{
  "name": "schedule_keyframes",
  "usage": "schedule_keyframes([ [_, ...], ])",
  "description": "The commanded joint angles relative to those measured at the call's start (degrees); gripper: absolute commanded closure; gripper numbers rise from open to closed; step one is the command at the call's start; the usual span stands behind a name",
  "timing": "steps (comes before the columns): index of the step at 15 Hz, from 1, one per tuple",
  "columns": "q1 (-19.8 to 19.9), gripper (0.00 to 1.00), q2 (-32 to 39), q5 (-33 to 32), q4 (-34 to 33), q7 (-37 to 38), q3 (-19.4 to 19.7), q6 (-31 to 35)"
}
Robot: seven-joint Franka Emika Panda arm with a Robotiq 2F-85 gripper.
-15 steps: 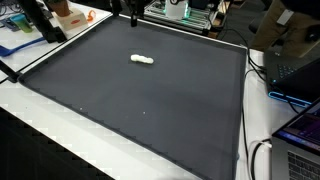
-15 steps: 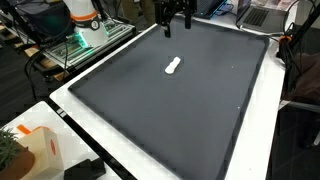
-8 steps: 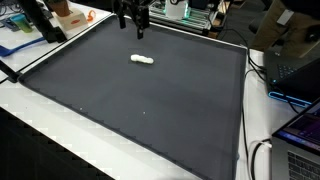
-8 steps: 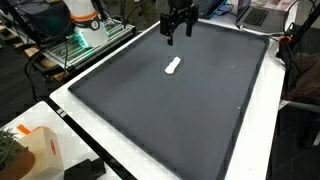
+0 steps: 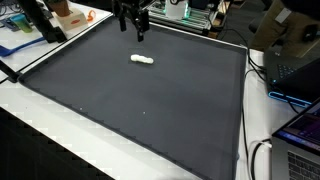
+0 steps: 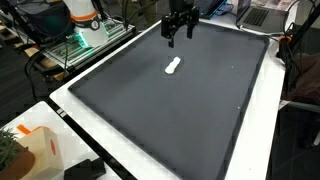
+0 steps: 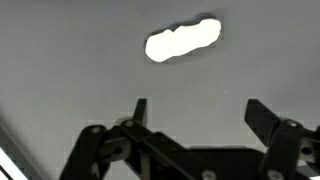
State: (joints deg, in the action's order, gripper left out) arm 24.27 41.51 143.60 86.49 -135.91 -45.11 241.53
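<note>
A small white lumpy object (image 5: 142, 60) (image 6: 173, 66) lies on the dark mat (image 5: 150, 110) (image 6: 180, 110), toward its far side. My black gripper (image 5: 132, 30) (image 6: 178, 36) hangs above the mat beyond the object, apart from it. In the wrist view the white object (image 7: 182, 41) sits ahead of the gripper (image 7: 196, 112), whose two fingers stand wide open with only bare mat between them. Nothing is held.
The mat lies on a white table (image 5: 30, 150) (image 6: 130, 165). An orange-and-white box (image 6: 38, 150) (image 5: 68, 14) sits off the mat's corner. Laptops and cables (image 5: 290, 70) crowd one side; green-lit equipment (image 6: 85, 40) stands behind the mat.
The gripper has come down and moved slightly closer to the white object. Its jaws stay open. The white object has not moved.
</note>
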Motion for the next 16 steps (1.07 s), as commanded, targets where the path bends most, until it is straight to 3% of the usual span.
schedule_keyframes([
  [1, 2.04, 0.00, 6.61, 0.15, -4.15, 0.05, -2.54, 2.60],
  [8, 2.40, 0.00, 12.83, 0.21, -4.41, 1.65, -0.98, 1.86],
  [16, 3.40, 0.00, 11.68, 0.21, -2.00, 2.95, -0.94, 1.13],
])
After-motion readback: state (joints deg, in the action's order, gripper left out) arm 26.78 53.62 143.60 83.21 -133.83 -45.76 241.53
